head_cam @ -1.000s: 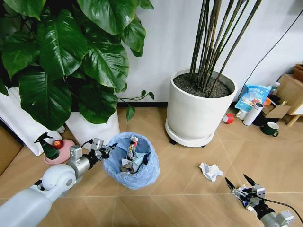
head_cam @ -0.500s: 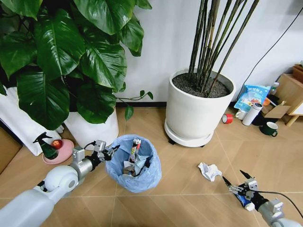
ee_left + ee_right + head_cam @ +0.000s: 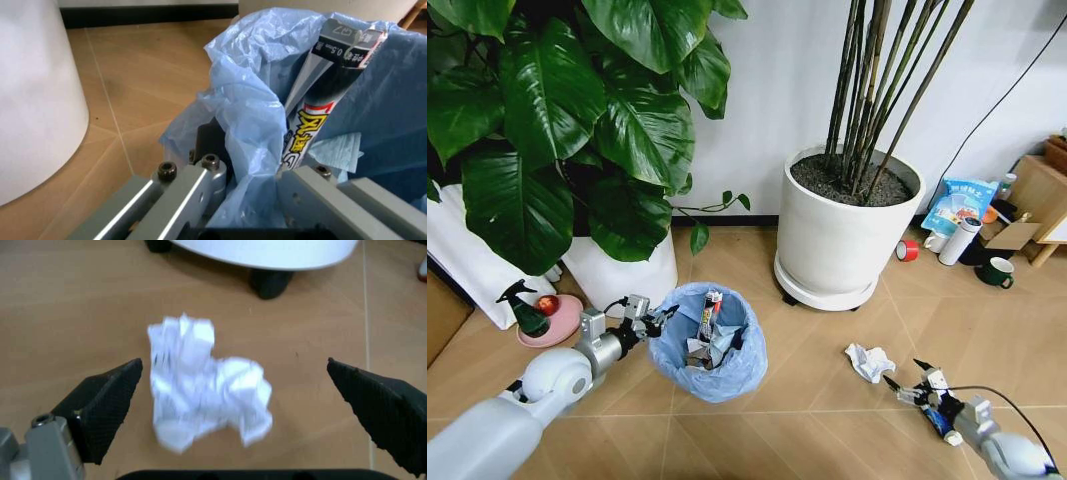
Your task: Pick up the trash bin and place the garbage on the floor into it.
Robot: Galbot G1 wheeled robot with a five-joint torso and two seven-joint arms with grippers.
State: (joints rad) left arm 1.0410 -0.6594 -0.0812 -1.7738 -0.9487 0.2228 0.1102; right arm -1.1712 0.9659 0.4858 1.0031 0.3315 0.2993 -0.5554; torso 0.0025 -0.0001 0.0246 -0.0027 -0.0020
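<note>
Nearest the robot, the right gripper [image 3: 905,378] hangs low over the light tan chevron-plank floor [image 3: 827,430], its two black fingers spread wide. The crumpled white paper wad [image 3: 868,361] lies on the planks just beyond the fingertips, apart from them; in the right wrist view the paper wad [image 3: 203,395] sits between the two ribbed black pads [image 3: 107,405], with bare floor on either side of it and neither pad touching it.

To the left of the wad, across an open stretch of planks, stands the small round bin lined with a puffy light-blue plastic bag [image 3: 709,342]. The left gripper [image 3: 649,320] is closed on its left rim; the left wrist view shows the grey fingers [image 3: 193,195] pinching the blue bag between them. Printed wrappers [image 3: 320,110] stand upright inside the bin.

Beyond the wad, the big white round plant pot on castors [image 3: 839,235] stands near, its base edge bounding the free floor. Farther left of the bin, a second white pot [image 3: 627,270] holds a broad-leaved green plant [image 3: 577,110].
</note>
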